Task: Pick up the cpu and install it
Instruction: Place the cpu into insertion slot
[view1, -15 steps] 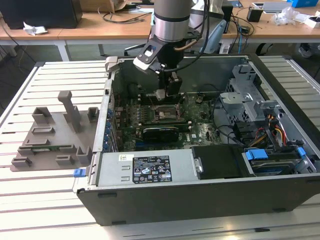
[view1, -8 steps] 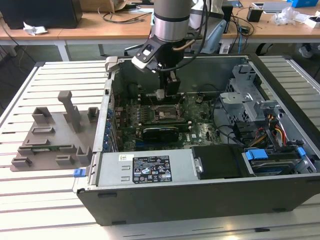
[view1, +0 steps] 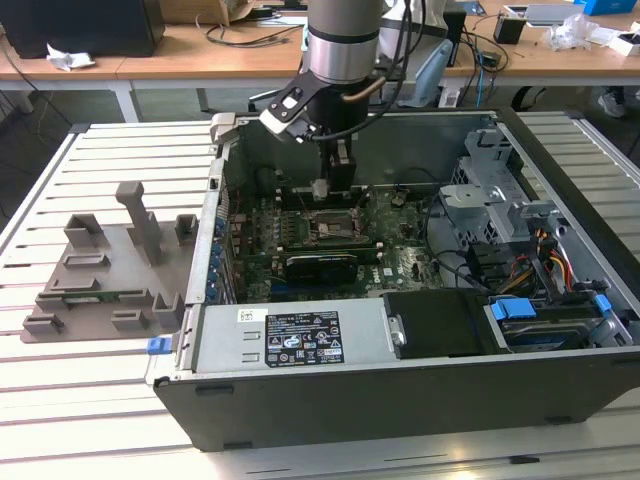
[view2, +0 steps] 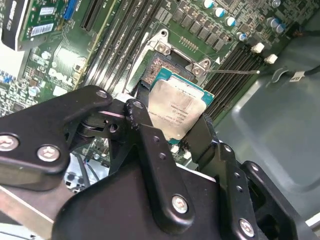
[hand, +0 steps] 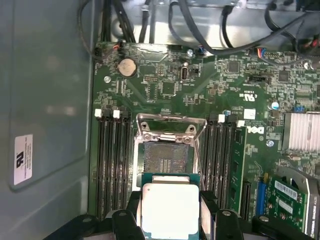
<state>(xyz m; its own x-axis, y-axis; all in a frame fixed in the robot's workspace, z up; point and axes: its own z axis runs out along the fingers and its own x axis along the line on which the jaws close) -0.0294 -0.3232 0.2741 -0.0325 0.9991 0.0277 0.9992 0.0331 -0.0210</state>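
Observation:
My gripper (view1: 322, 186) is shut on the cpu (view2: 180, 112), a flat square chip with a silvery top and a thin green rim. Black fingers (view2: 145, 130) clamp two opposite edges of it. In the first wrist view the cpu (hand: 170, 207) hangs flat between the gripper (hand: 170, 202) fingers, just short of the open socket (hand: 165, 160), whose bare contact field shows inside its metal frame. In the exterior view the arm reaches down into the open computer case, and the socket (view1: 333, 226) lies just below and in front of the gripper.
Memory slots (hand: 110, 165) run along both sides of the socket. A green expansion card (hand: 295, 195) and a finned heatsink (hand: 302, 131) lie nearby. The case holds a power supply (view1: 290, 336), a drive cage (view1: 500, 190) and cables. A grey tray (view1: 100, 270) sits outside the case.

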